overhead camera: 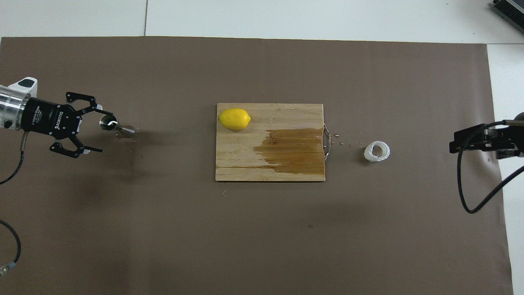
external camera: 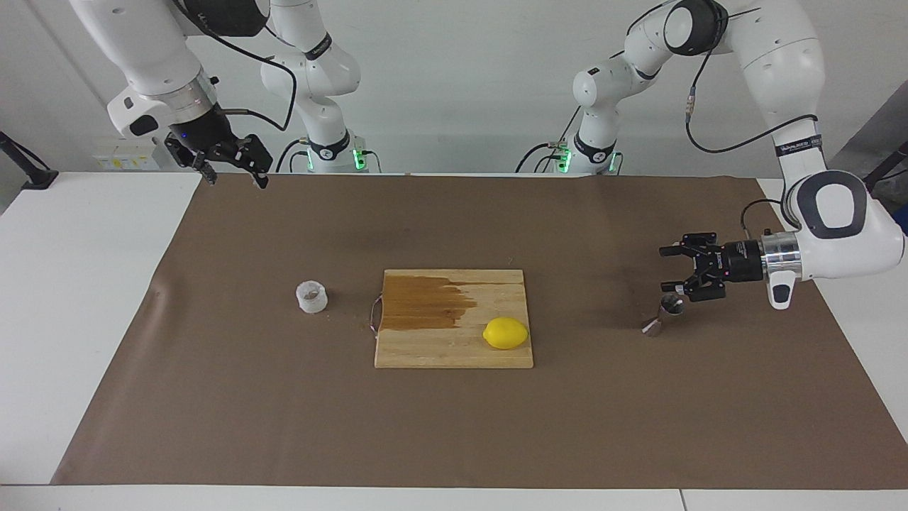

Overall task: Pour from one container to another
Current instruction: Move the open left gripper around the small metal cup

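The white plastic cup (external camera: 312,297) (overhead camera: 377,150) stands on the brown paper beside the cutting board, toward the right arm's end. The steel jigger (external camera: 663,314) (overhead camera: 109,123) stands toward the left arm's end. My left gripper (external camera: 663,270) (overhead camera: 105,132) lies level and low, open, its fingers spread just short of the jigger; seen from above the jigger's rim sits by one fingertip. No contact shows. My right gripper (external camera: 237,183) hangs open high over the paper's edge at the right arm's end, well away from the cup.
A wooden cutting board (external camera: 454,351) (overhead camera: 245,164) with a dark wet patch lies mid-table, with a lemon (external camera: 506,333) (overhead camera: 234,119) on it. Small droplets dot the paper around the jigger and between the board and the cup. White table (external camera: 85,284) borders the paper.
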### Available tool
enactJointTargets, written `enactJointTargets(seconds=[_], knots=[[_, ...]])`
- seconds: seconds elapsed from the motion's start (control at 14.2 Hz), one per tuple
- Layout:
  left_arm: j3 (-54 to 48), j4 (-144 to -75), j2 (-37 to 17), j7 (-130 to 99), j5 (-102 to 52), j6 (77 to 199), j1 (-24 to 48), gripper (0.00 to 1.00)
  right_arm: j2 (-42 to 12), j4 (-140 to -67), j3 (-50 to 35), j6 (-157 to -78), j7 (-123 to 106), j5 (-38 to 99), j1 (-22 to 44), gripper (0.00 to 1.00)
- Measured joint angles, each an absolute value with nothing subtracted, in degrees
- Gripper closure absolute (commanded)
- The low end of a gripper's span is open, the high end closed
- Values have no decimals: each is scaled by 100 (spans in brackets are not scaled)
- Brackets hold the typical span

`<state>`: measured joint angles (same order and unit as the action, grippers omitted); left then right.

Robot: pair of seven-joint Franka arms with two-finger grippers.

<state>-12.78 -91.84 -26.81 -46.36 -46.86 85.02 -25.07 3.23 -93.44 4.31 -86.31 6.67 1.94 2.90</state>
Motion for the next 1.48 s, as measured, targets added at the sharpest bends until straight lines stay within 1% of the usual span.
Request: enactJointTargets(seconds=[0.21, 0.49, 0.92, 1.48], knots=[[-1298, -9174, -2743, -4647, -4816, 8765, -2594, 0, 323, -9344, 431, -8631, 667, 194, 290, 0], [-1306, -9190, -2812, -4840, -4986, 8818, -2617, 0, 323, -9344, 431, -8631, 667, 194, 290, 0], [-1441, -9190, -3237, -4876, -4987, 8793, -2878, 0, 323, -9344, 431, -8631, 667, 194, 290, 0], [-1524, -9181, -3484, -4876, -5011, 8931, -2892, 0, 323, -9344, 431, -8631, 667, 194, 290, 0]])
